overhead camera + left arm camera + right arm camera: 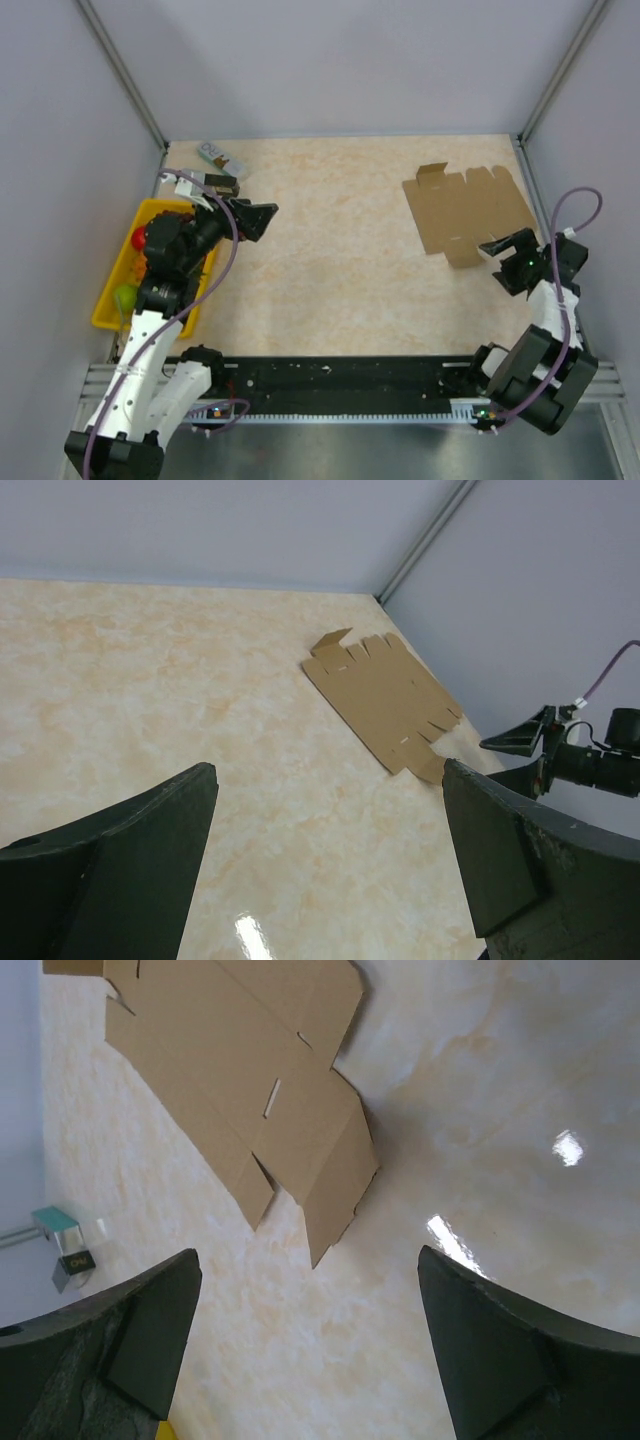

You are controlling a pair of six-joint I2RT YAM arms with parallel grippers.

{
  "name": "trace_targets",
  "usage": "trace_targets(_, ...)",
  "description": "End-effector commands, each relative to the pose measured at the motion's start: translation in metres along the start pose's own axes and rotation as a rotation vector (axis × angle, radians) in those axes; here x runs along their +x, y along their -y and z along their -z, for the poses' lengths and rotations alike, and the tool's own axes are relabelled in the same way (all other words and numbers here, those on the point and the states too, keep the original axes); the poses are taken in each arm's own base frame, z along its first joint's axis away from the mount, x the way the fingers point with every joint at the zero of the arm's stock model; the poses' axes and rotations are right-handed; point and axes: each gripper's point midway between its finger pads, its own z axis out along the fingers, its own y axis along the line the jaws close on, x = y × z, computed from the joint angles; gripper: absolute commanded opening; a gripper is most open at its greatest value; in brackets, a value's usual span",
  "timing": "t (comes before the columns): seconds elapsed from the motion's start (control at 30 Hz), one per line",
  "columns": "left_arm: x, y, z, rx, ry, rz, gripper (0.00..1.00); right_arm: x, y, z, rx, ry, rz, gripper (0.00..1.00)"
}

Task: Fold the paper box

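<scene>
The paper box [465,210] is a flat brown cardboard die-cut sheet with tabs, lying unfolded at the back right of the table. It also shows in the left wrist view [382,697] and in the right wrist view [240,1090]. My right gripper [507,248] is open and empty, just right of the sheet's near corner, apart from it. My left gripper [255,218] is open and empty at the left side, far from the sheet. Both wrist views show jaws spread wide over bare table.
A yellow tray [115,300] with coloured balls stands at the left edge under the left arm. A small white printed packet [215,155] and a slim black box [222,184] lie at the back left. Grey walls close three sides.
</scene>
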Motion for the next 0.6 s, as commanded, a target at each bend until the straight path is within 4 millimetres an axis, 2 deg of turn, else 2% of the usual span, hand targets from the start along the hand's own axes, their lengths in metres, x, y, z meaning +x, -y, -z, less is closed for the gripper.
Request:
trace_targets(0.0, -0.002, 0.016, -0.005, 0.095, 0.013, 0.029, 0.98, -0.009, -0.014, -0.014, -0.114, 0.000, -0.004, 0.89)
trace_targets(0.03, 0.000, 0.017, -0.004, 0.103, 0.014, 0.041, 0.98, -0.002, -0.011, -0.019, -0.124, -0.035, -0.030, 0.88)
trace_targets(0.07, 0.001, 0.017, -0.005, 0.105, 0.011, 0.048, 0.98, -0.006, -0.014, -0.022, -0.146, -0.022, -0.033, 0.88)
trace_targets(0.13, 0.003, 0.018, -0.004, 0.109, 0.006, 0.055, 0.98, 0.005, -0.005, -0.028, -0.137, -0.053, -0.070, 0.84)
trace_targets(0.2, 0.006, 0.019, -0.004, 0.113, -0.002, 0.058, 0.97, 0.004, -0.003, -0.035, -0.151, -0.044, -0.081, 0.81)
trace_targets(0.23, 0.006, 0.019, -0.003, 0.115, -0.003, 0.055, 0.97, 0.005, -0.002, -0.037, -0.154, -0.050, -0.090, 0.76)
trace_targets(0.4, 0.012, 0.018, -0.003, 0.110, -0.019, 0.064, 0.96, 0.009, 0.001, -0.048, -0.183, -0.062, -0.139, 0.68)
trace_targets(0.5, 0.013, 0.019, -0.003, 0.114, -0.022, 0.070, 0.95, 0.011, 0.000, -0.053, -0.204, -0.079, -0.147, 0.60)
trace_targets(0.57, 0.014, 0.019, -0.004, 0.116, -0.025, 0.076, 0.95, 0.014, 0.000, -0.055, -0.215, -0.099, -0.155, 0.52)
